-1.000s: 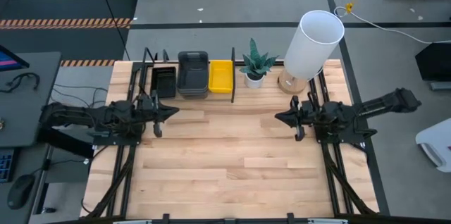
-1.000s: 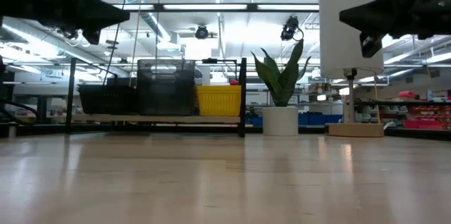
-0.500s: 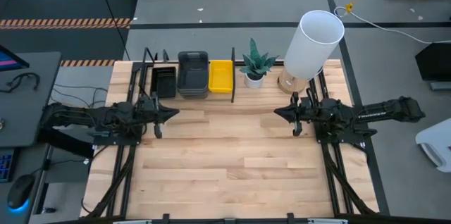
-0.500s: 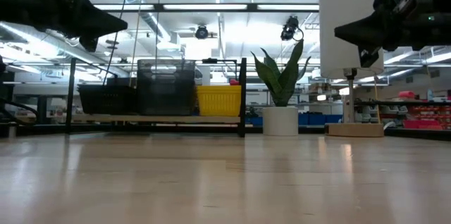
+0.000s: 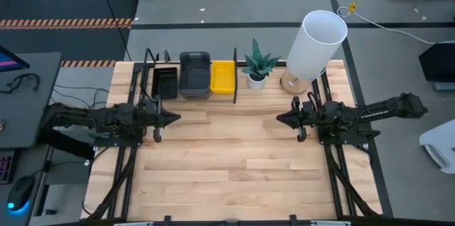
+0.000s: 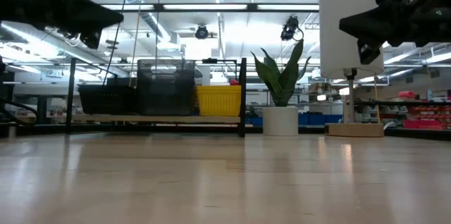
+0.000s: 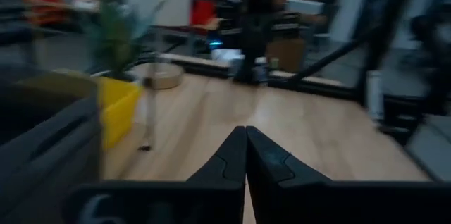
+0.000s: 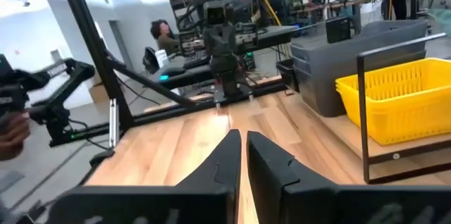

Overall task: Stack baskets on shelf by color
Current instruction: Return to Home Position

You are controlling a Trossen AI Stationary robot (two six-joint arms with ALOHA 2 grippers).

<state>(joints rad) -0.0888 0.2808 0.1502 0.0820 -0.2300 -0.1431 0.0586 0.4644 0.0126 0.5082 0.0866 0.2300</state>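
Two grippers hover, left gripper (image 5: 173,118) at 9 o'clock with fingers pressed together, right gripper (image 5: 281,119) at 3 with fingers slightly apart, and beyond at 11 I see the shelf (image 6: 155,119) holding black baskets (image 5: 166,82), grey baskets (image 5: 195,75) and yellow baskets (image 5: 222,76) side by side, long axes running 12-to-6.
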